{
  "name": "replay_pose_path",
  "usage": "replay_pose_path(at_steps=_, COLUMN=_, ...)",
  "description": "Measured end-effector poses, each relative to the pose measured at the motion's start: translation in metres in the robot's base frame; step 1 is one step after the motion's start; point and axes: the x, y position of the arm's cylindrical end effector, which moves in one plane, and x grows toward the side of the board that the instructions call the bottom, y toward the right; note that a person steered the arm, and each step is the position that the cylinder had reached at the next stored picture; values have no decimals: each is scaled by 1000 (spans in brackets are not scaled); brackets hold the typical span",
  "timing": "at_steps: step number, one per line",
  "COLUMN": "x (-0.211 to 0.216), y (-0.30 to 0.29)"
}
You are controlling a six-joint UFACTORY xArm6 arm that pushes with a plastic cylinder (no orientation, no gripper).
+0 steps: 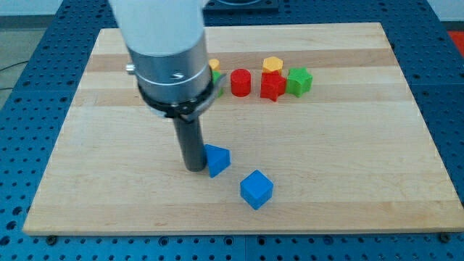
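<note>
My tip rests on the wooden board, just left of a blue triangular block, and looks to be touching its left side. A blue cube lies a little below and to the right of that block. Near the view's top stands a row: a red cylinder, a red star-shaped block, a yellow hexagonal block and a green star-shaped block. A yellow block and a green block peek out from behind the arm's body, mostly hidden.
The board lies on a blue perforated table. The arm's white and silver body covers the board's upper left-middle part.
</note>
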Motion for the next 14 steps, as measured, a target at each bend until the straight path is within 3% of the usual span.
replay_pose_path(at_steps=2, x=-29, y=-3)
replay_pose_path(at_steps=6, x=-16, y=30)
replay_pose_path(at_steps=7, x=-74, y=70)
replay_pose_path(at_steps=8, x=-105, y=71)
replay_pose_path(at_steps=9, x=-108, y=44)
replay_pose_path(at_steps=10, x=-109, y=-45)
replay_pose_path(at_steps=11, x=-151, y=-128)
replay_pose_path(at_steps=12, x=-243, y=-139)
replay_pose_path(at_steps=13, x=-328, y=-50)
replay_pose_path(at_steps=14, x=-320, y=70)
